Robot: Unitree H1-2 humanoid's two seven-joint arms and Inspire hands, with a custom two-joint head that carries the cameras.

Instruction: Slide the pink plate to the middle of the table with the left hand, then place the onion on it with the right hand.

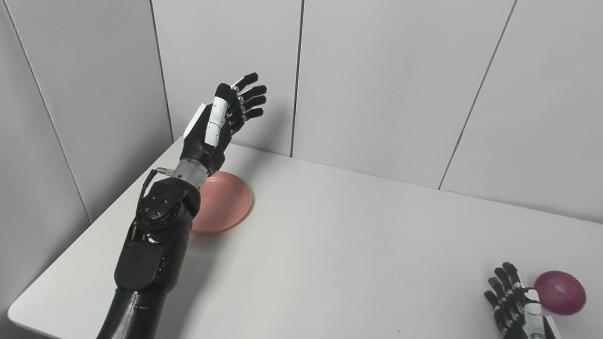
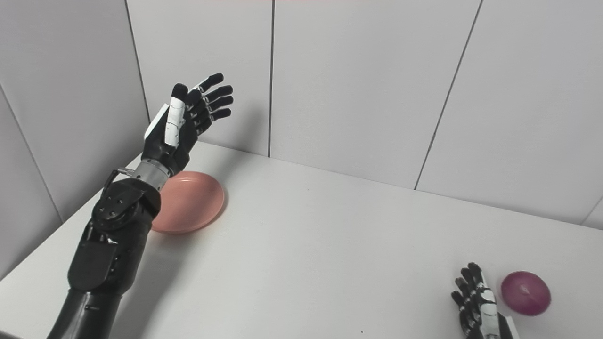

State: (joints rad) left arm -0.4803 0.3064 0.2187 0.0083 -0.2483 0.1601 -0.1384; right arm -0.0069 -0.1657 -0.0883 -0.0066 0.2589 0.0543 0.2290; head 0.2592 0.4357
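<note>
Left robot hand (image 1: 221, 127) raised, fingers spread and empty, above the pink plate (image 1: 226, 202); right robot hand (image 2: 478, 301), fingers apart, beside the onion (image 2: 525, 293) on the worktop (image 2: 330, 245); only the right eye view shows clear space between them.

White table (image 1: 330, 245) set against grey wall panels, pink plate (image 1: 226, 200) lying near its far left corner, purple onion (image 1: 560, 292) (round, glossy) resting at the near right edge, well apart.

White table (image 1: 358, 245), pale panelled walls (image 1: 391, 84)
</note>
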